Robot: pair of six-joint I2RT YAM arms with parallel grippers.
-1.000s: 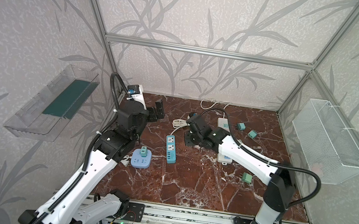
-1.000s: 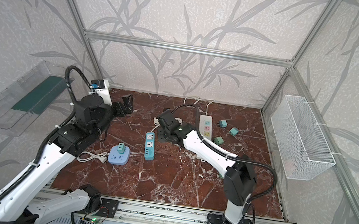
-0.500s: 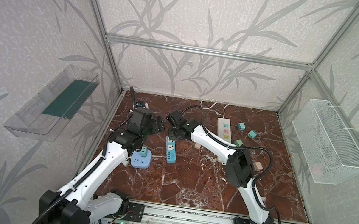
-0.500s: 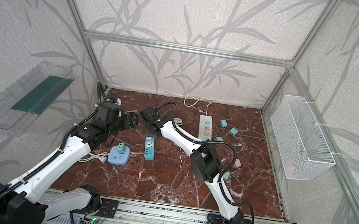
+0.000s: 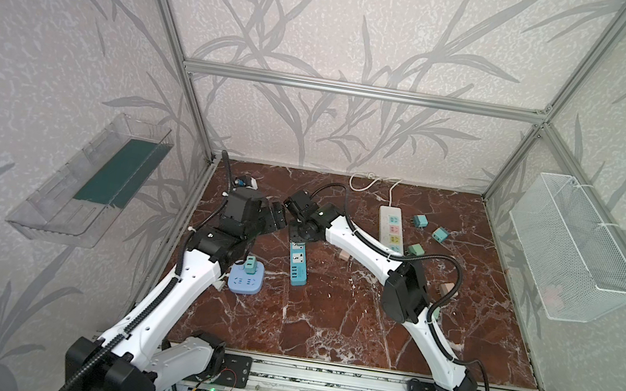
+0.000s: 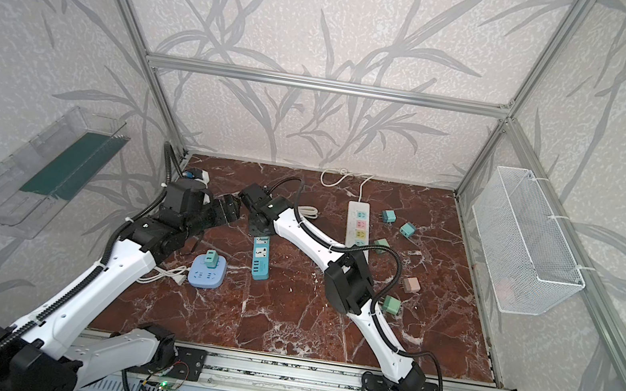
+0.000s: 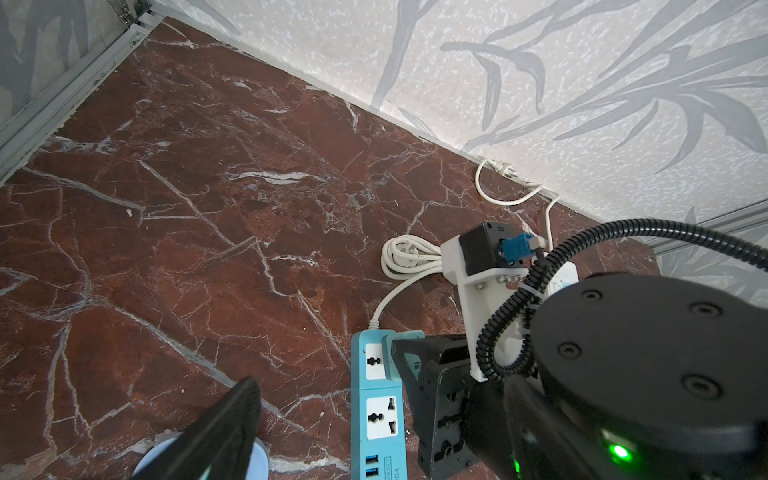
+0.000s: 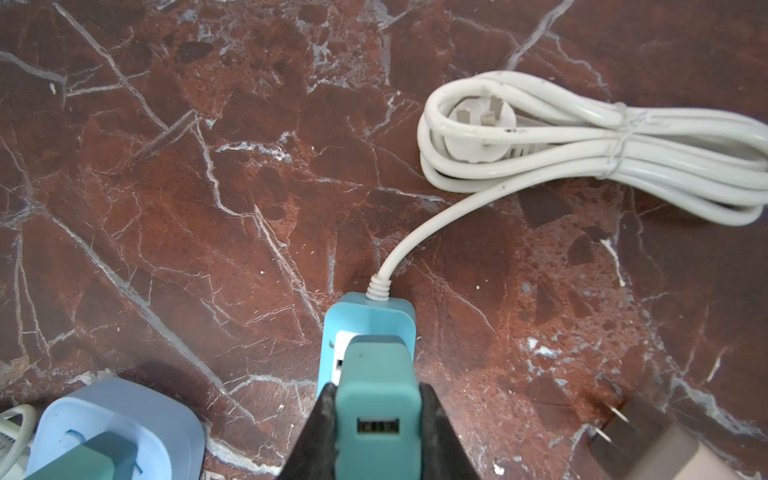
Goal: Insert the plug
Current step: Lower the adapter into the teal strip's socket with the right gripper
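The right gripper is clamped on the teal plug, over the cord-end socket of the blue power strip, toward the tabletop's back-left corner. The left gripper hovers nearby, jaws apart. Insertion seems the present step; next it needs a straight downward push.

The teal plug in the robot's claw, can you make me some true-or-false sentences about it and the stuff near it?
1. The round blue socket already has a green plug sitting in it. True.
2. The right gripper is shut on the teal plug. True.
3. The teal plug is over the round blue socket. False: it is at the cord end of the blue power strip.
4. The left gripper holds a plug too. False: the left gripper is open and empty.
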